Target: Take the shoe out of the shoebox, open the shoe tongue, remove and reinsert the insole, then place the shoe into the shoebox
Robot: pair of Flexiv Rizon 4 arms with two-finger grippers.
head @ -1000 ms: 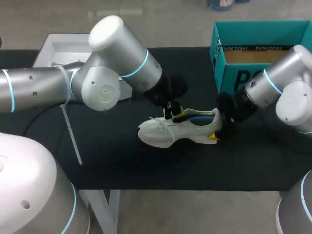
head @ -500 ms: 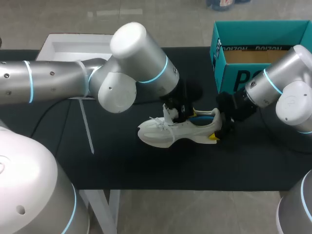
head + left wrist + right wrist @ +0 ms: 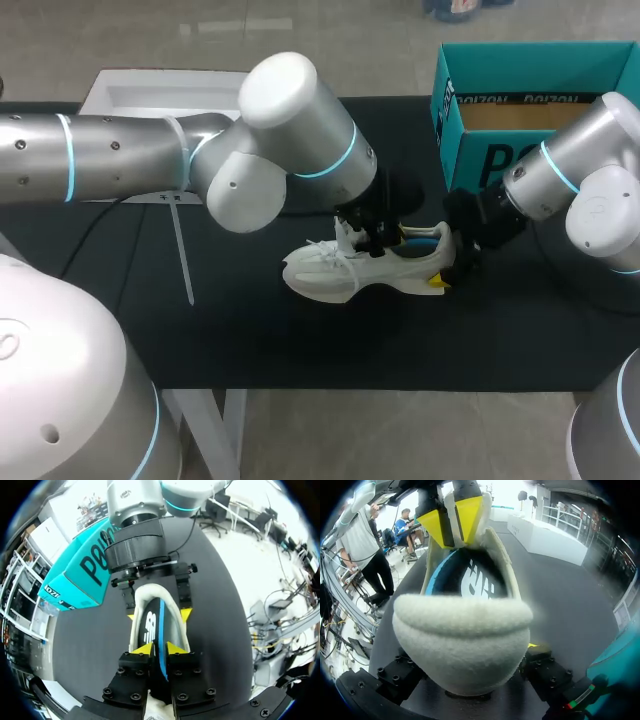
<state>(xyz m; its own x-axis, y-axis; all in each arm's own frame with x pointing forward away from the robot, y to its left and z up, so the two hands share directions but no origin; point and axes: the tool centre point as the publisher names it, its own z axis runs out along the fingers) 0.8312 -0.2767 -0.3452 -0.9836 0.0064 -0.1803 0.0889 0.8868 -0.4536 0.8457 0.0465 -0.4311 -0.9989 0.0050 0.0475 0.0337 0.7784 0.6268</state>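
A white shoe (image 3: 340,272) stands upright on the black table, toe to the left. My right gripper (image 3: 447,265) is shut on its heel (image 3: 462,630); in the left wrist view its yellow tips (image 3: 131,616) flank the heel. My left gripper (image 3: 378,240) is down in the shoe's opening. Its tips (image 3: 142,649) stand a narrow gap apart, open, with the blue edge of the dark insole (image 3: 150,630) running between them. The right wrist view shows that left gripper (image 3: 454,522) over the insole (image 3: 480,580). The teal shoebox (image 3: 470,150) stands open behind the right arm.
A white tray-like piece (image 3: 150,95) sits at the table's back left, partly behind my left arm. A thin white strap (image 3: 180,250) hangs from that arm. Bare black tabletop (image 3: 300,350) stretches in front of the shoe.
My left arm has swung right along the shoe toward the heel, and its fingertips have parted slightly. The right arm and the shoe have stayed put.
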